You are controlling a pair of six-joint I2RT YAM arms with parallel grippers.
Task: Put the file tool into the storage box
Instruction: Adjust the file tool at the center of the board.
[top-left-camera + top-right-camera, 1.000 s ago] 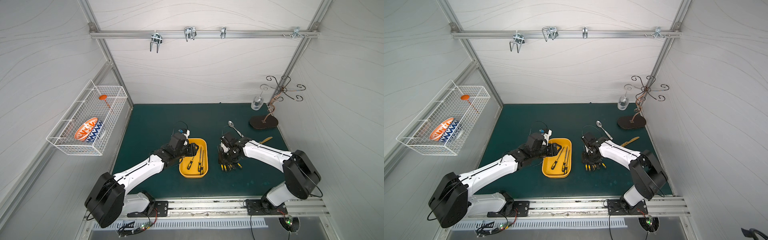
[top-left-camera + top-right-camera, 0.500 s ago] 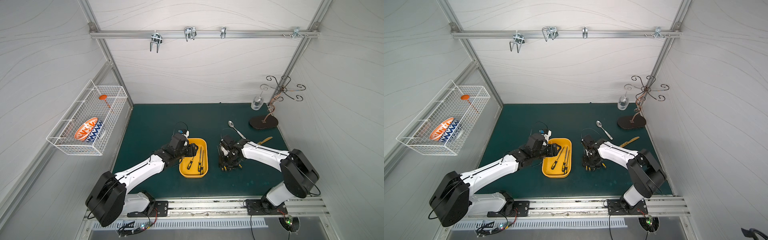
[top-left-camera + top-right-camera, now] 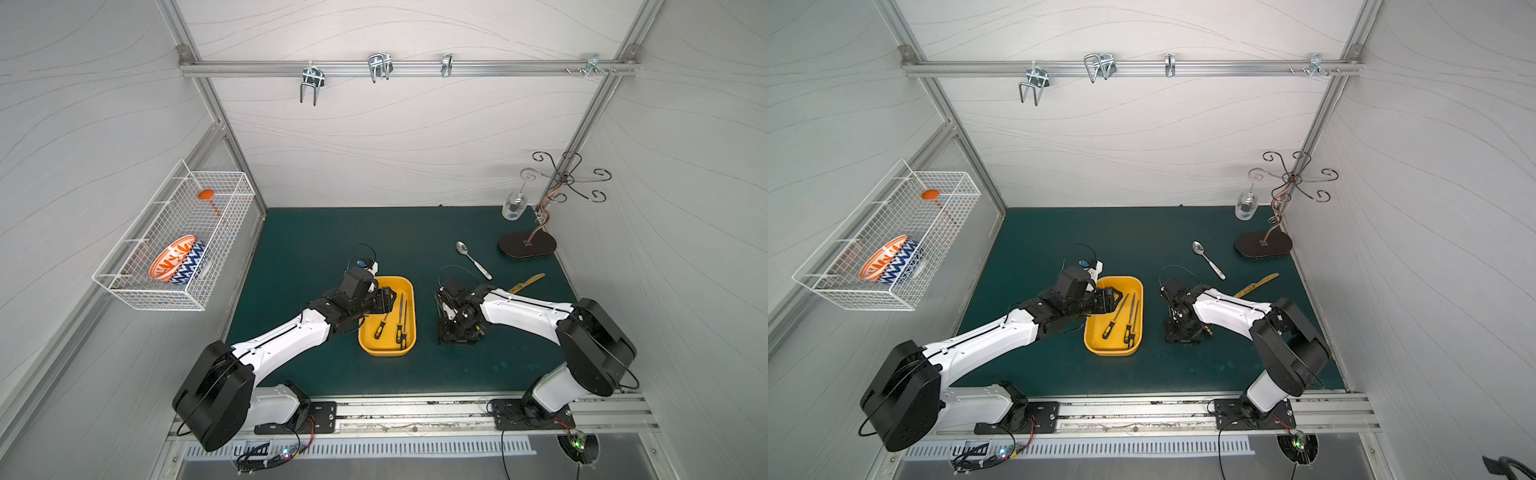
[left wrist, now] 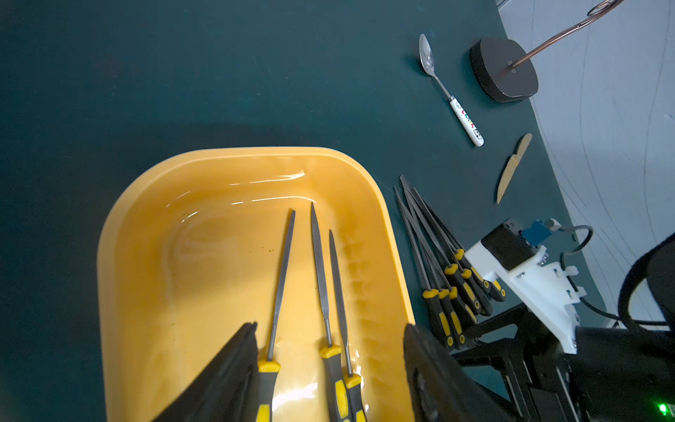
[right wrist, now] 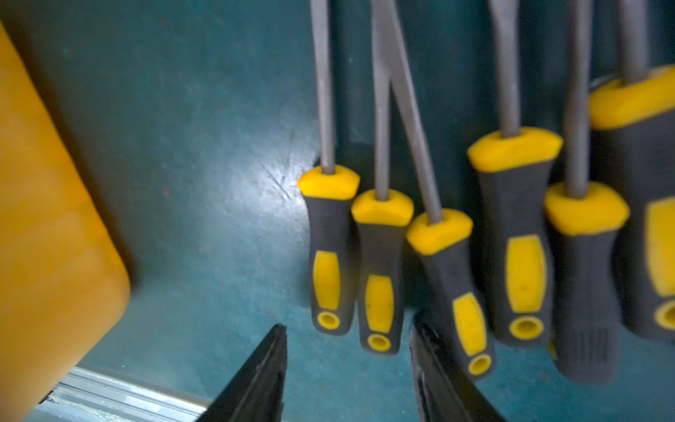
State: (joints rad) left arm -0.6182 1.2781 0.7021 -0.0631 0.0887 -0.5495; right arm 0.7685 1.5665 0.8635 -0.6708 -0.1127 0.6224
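Note:
The yellow storage box (image 3: pixel 397 286) (image 3: pixel 1121 286) (image 4: pixel 204 237) lies mid-mat with three file tools (image 3: pixel 401 311) (image 3: pixel 1133 309) (image 4: pixel 282 270) inside, black-and-yellow handles toward the front. My left gripper (image 3: pixel 388 300) (image 3: pixel 1115 300) (image 4: pixel 330 327) hangs open over the box's left side, and its jaws straddle the files' handles without holding any. Several more file tools (image 4: pixel 438 255) (image 5: pixel 330 237) lie in a bunch on the mat right of the box. My right gripper (image 3: pixel 455 334) (image 3: pixel 1183 332) (image 5: pixel 347 327) points down over their handle ends, open and empty.
A spoon (image 3: pixel 473 259) and a wooden knife (image 3: pixel 525 283) lie behind the right arm. A hook stand on a black base (image 3: pixel 527 245) stands at the back right, with a wine glass hanging upside down from it. A white wire basket (image 3: pixel 174 245) with a bowl hangs on the left wall.
The left jaws have spread a little wider over the box. The right gripper has shifted slightly over the bunch of files and has opened only a touch.

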